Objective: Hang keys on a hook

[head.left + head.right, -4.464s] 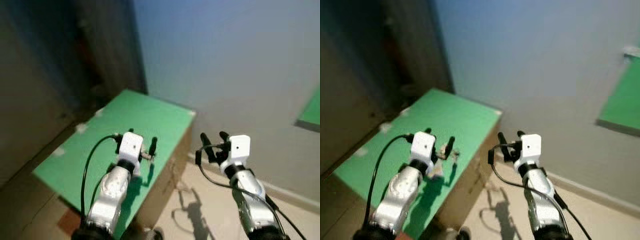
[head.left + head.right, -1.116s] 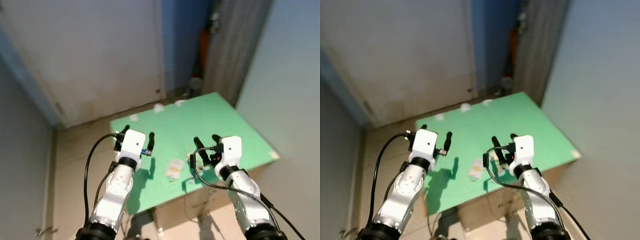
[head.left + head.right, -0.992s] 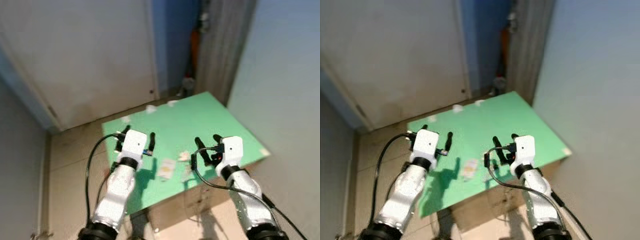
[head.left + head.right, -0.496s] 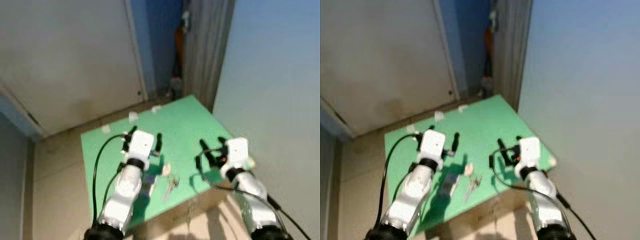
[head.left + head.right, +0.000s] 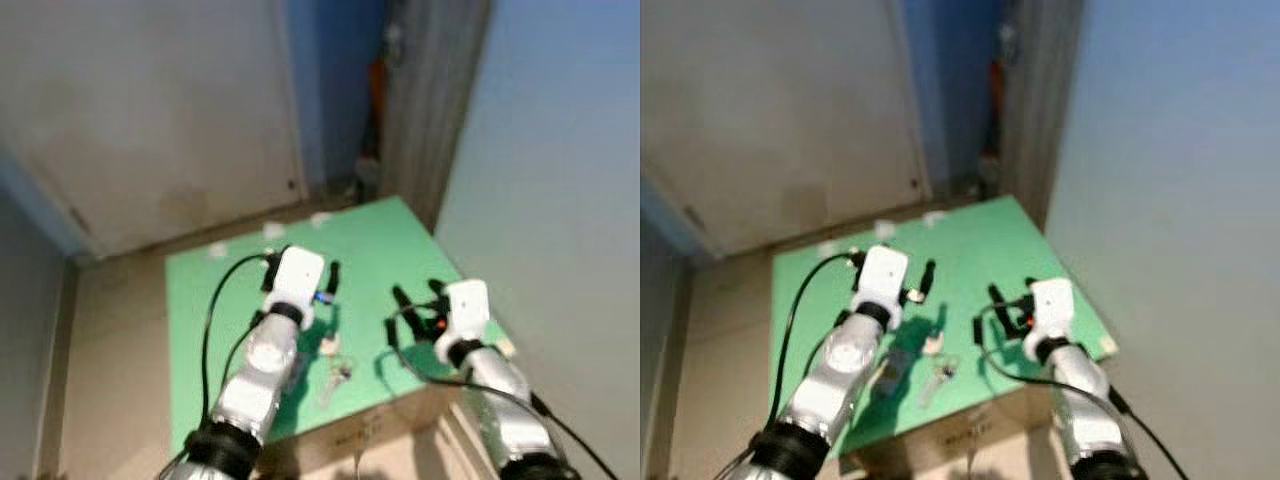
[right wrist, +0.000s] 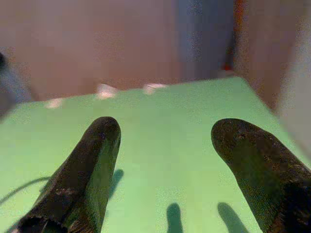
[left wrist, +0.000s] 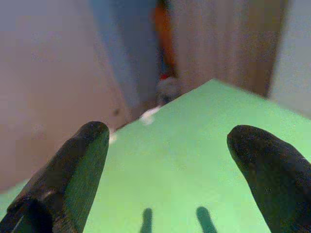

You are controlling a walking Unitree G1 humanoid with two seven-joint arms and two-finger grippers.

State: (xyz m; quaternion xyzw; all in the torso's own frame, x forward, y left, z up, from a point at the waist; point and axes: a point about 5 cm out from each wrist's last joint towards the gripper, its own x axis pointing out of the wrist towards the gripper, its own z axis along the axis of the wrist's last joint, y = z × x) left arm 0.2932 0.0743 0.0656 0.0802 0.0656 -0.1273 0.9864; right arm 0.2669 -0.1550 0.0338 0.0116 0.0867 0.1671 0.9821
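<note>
A small bunch of silvery keys [image 5: 334, 376] with a pale tag [image 5: 328, 346] lies on the green table top [image 5: 380, 245], near its front edge. A dark fob-like piece [image 5: 891, 366] lies beside them, half under my left forearm. My left gripper [image 5: 301, 268] hovers open over the table just beyond the keys, nothing between its fingers [image 7: 73, 165]. My right gripper [image 5: 418, 294] is open too, above the table to the right of the keys, its fingers [image 6: 99, 155] spread over bare green.
The table looks like a cardboard box [image 5: 375, 432] standing in a corner. A pale door [image 5: 150, 110] and a grey curtain [image 5: 430, 90] lie behind it, a blue-grey wall [image 5: 570, 180] on the right. Bits of white tape [image 5: 272, 230] mark the far edge. Beige floor [image 5: 110, 350] lies to the left.
The whole view has swung as I turned and stepped, bringing the table squarely before me. The keys now lie between my arms. Both grippers stay open.
</note>
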